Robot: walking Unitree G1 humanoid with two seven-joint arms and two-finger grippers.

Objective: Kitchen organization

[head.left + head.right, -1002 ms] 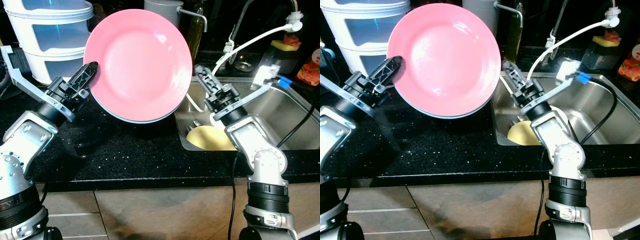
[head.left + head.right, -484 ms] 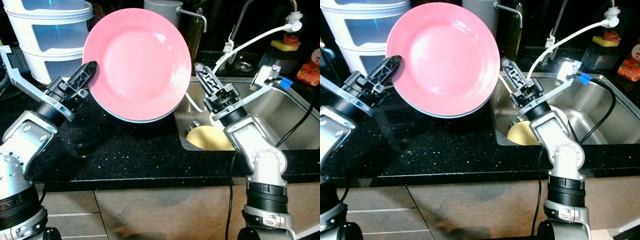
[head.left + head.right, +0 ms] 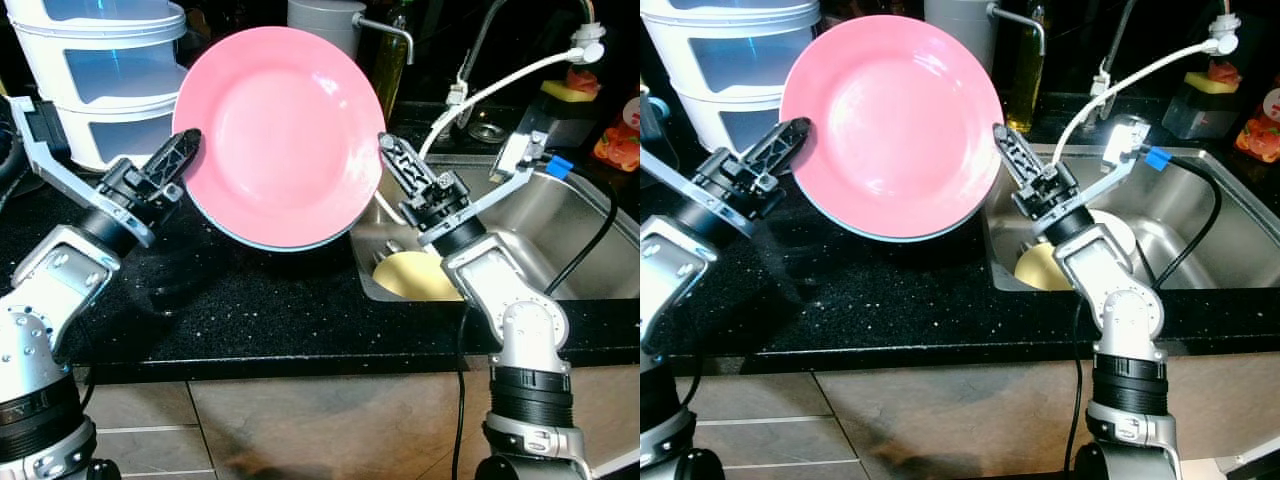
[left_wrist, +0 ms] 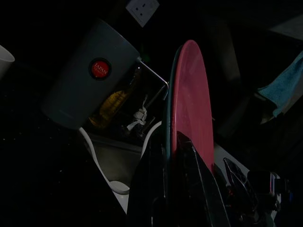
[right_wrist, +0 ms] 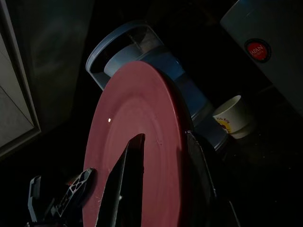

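Left gripper (image 3: 183,152) clamps the rim of the stacked pink plate (image 3: 285,125) and blue-grey plate (image 3: 290,240), held tilted above the black countertop (image 3: 250,300) beside the sink (image 3: 560,220). Right gripper (image 3: 392,160) straddles the opposite rim with fingers spread, not yet closed. The plates are lifted but not stowed, and a yellow plate (image 3: 420,278) waits in the sink.

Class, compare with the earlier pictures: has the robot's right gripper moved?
Yes. The right gripper has moved leftward, away from the steel sink, and now straddles the round pink plate's right rim.

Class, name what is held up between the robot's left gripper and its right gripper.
A pink plate stacked on a pale blue one, between the left gripper and right gripper, seen in both eye views.
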